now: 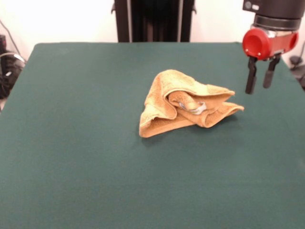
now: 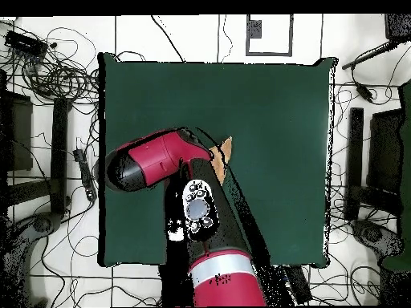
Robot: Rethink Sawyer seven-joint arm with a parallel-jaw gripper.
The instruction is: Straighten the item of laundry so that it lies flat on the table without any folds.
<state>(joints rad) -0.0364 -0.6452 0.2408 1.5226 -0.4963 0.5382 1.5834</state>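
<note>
The golden-orange towel [image 1: 186, 102] lies crumpled in a folded heap near the middle of the dark green table [image 1: 86, 157], with its small grey tag [image 1: 196, 109] showing in the folds. My gripper [image 1: 259, 88] hangs above the table to the right of the towel, apart from it, open and empty, with its two black fingers [image 1: 250, 78] pointing down. In the overhead view my red arm [image 2: 156, 160] covers nearly all of the towel; only a small orange corner [image 2: 225, 148] shows, and the gripper is hidden.
The robot's black pedestal [image 1: 155, 20] stands at the table's far side. Cables and dark equipment [image 2: 48, 72] lie on the floor around the table [image 2: 281, 112] in the overhead view.
</note>
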